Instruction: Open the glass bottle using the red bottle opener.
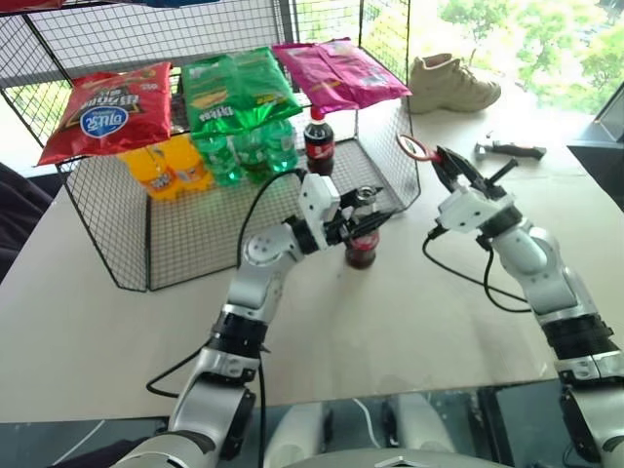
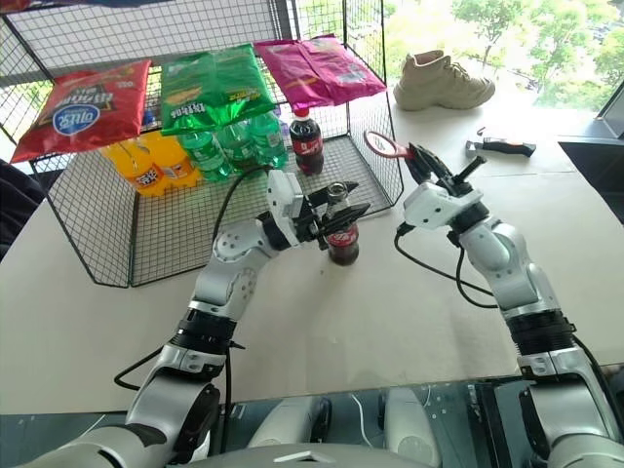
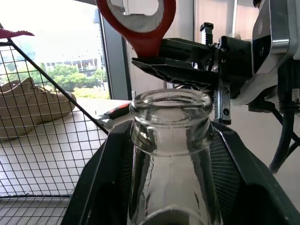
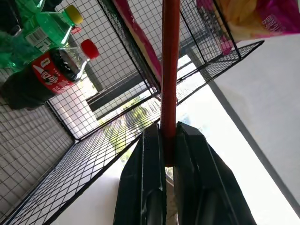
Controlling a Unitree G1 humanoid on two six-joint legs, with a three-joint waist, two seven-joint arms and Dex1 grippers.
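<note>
Glass bottle (image 1: 361, 244) at frame center on the table (image 1: 390, 322), uncapped per left wrist view, left gripper (image 1: 359, 216) fingers straddling its neck. Right gripper (image 4: 169, 154) clamps red bottle opener (image 4: 169, 70).

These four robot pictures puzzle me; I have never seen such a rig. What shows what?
It is a two-armed humanoid robot. The two wide pictures come from cameras in its head, looking down over a table. The other two come from cameras on its wrists.

The left gripper has its fingers on either side of the glass bottle, which stands on the table with no cap on its mouth. The right gripper pinches the red bottle opener by its handle, off to the side of the bottle.

Behind stands a wire rack with snack bags and plastic bottles.
</note>
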